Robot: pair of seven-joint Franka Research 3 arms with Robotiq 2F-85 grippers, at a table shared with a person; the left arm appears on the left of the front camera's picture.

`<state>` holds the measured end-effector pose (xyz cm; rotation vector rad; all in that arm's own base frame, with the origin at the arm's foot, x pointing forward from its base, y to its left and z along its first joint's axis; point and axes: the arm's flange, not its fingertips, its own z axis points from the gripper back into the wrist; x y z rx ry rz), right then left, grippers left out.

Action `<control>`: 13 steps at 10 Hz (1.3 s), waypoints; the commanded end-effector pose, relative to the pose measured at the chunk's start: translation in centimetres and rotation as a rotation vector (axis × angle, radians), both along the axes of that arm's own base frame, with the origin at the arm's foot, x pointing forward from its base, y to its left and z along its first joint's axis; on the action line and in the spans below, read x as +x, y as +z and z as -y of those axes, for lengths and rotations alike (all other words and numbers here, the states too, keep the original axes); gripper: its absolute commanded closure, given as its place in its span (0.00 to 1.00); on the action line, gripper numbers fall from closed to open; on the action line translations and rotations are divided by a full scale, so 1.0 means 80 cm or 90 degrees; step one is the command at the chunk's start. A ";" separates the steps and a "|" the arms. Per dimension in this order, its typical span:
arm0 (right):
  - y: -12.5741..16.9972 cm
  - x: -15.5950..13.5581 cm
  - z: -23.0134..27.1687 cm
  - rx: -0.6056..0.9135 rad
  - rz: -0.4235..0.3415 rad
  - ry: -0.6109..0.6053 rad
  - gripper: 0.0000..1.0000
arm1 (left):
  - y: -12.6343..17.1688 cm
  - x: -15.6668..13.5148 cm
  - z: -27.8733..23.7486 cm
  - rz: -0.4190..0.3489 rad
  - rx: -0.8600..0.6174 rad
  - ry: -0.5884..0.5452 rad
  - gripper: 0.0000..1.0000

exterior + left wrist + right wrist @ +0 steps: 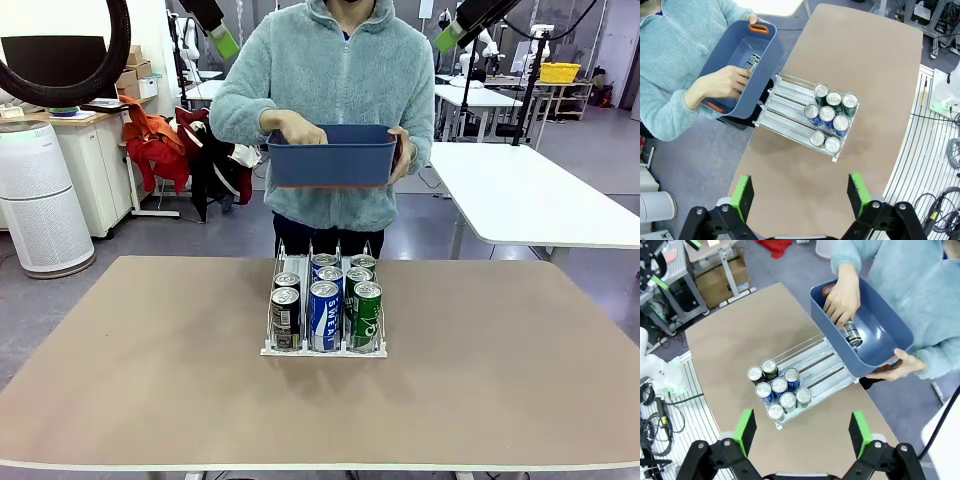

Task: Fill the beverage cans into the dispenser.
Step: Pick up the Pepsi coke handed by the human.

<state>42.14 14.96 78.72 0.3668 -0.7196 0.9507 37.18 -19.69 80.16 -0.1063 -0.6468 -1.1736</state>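
**Rack part full, person's hand in the bin**

The bench carries the white dispenser in the middle, running back to the far edge. Beyond that edge a person holds a blue bin, one hand on a can inside. Eight cans crowd the dispenser's near end, and the left lane is one short. An arm coming down now could meet that hand or shove the light rack. The left end effector and right end effector hang well above the rack, spread wide and empty.

Eight cans bunched at one end of dispenser, person's hand inside blue bin, fingers curled around a can
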 end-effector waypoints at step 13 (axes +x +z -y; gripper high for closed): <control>0.044 -0.028 0.000 -0.024 0.003 -0.066 0.01 | -0.002 -0.001 -0.003 -0.002 0.008 0.000 0.00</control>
